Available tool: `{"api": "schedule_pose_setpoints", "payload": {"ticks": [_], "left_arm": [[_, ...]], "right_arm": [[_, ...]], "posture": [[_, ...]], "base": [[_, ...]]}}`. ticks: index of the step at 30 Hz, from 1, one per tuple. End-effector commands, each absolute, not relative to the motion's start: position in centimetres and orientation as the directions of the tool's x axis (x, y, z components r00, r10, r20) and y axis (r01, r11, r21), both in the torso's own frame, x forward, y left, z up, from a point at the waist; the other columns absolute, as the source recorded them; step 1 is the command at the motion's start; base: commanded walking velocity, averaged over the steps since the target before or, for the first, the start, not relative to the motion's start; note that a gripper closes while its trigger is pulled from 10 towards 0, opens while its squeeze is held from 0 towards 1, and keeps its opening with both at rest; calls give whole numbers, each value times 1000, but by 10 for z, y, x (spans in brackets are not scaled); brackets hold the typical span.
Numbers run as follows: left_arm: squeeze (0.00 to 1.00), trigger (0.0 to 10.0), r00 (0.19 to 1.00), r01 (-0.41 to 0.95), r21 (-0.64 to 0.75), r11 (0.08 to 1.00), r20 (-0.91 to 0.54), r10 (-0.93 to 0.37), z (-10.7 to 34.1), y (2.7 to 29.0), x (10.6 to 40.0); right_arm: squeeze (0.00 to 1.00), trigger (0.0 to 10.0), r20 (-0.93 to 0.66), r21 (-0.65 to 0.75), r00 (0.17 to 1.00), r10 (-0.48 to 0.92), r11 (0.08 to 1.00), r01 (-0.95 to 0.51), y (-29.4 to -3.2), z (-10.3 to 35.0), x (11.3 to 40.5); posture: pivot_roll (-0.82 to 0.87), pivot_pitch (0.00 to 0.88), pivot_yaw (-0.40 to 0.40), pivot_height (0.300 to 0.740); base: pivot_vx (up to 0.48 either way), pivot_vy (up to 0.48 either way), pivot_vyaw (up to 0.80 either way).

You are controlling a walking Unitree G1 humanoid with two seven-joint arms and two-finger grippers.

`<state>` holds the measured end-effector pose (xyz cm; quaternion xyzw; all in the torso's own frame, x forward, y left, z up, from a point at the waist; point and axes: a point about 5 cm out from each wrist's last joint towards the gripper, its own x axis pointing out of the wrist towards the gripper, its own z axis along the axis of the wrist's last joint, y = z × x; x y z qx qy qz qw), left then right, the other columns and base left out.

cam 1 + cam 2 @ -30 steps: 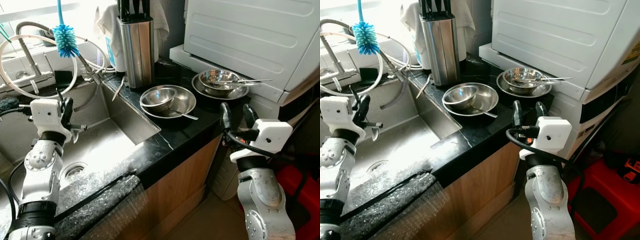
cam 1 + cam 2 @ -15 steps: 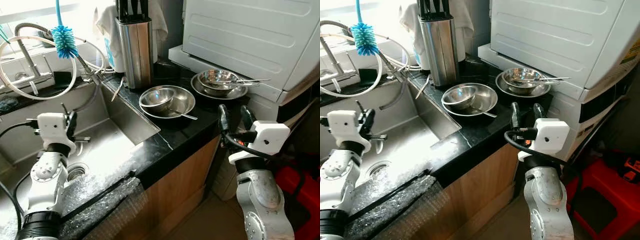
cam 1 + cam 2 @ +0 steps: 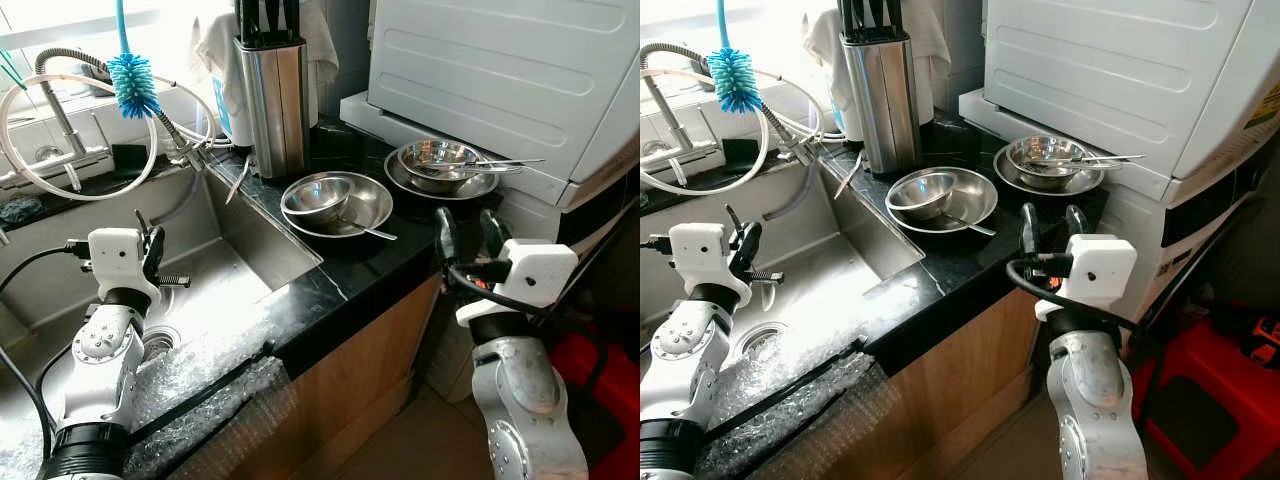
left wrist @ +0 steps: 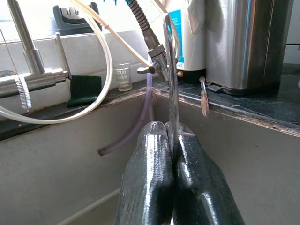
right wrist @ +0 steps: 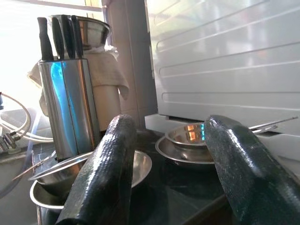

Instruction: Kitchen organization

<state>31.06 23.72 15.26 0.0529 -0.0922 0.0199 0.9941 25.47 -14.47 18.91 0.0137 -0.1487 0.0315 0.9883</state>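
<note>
Two sets of shiny steel bowls sit on the black table beside the sink (image 3: 235, 265): a small bowl (image 3: 318, 196) tilted inside a wider dish (image 3: 365, 205) with a spoon, and a second bowl (image 3: 437, 160) stacked on a plate below the white appliance (image 3: 500, 70). The right hand (image 3: 465, 235) hovers at the table's front edge, fingers spread wide and empty, its wrist view adding knives in the steel knife block (image 5: 70, 93). Over the sink, the left hand (image 4: 173, 147) is pressed closed on a thin steel utensil (image 4: 169, 93), as its wrist view shows.

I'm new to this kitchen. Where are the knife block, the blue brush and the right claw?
knife block (image 3: 270, 100), left eye view, steel front face.
blue brush (image 3: 131, 83), left eye view, bristle head.
right claw (image 3: 462, 233), left eye view, between its fingertips.
</note>
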Motion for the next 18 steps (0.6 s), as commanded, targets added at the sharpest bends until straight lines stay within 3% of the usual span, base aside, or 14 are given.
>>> {"api": "schedule_pose_setpoints", "payload": {"ticks": [1,6,7,18], "left_arm": [[431,10000,989,-36,109,993,149,19,145,232,310],[443,10000,989,-36,110,993,146,19,145,232,310],[980,10000,990,-32,111,993,143,16,144,231,310],[980,10000,990,-28,112,993,138,13,144,229,312]], "right_arm": [[0,10000,274,19,960,58,998,-66,-143,187,258],[0,10000,272,20,961,57,998,-65,-143,187,258],[0,10000,270,22,961,56,998,-64,-142,187,259],[0,10000,261,29,964,45,998,-54,-142,186,260]], "posture": [[-229,0,23,740],[-228,0,25,740],[-229,0,26,740],[-230,9,30,740]], "base": [[0,0,0],[0,0,0],[0,0,0],[0,0,0]]}}
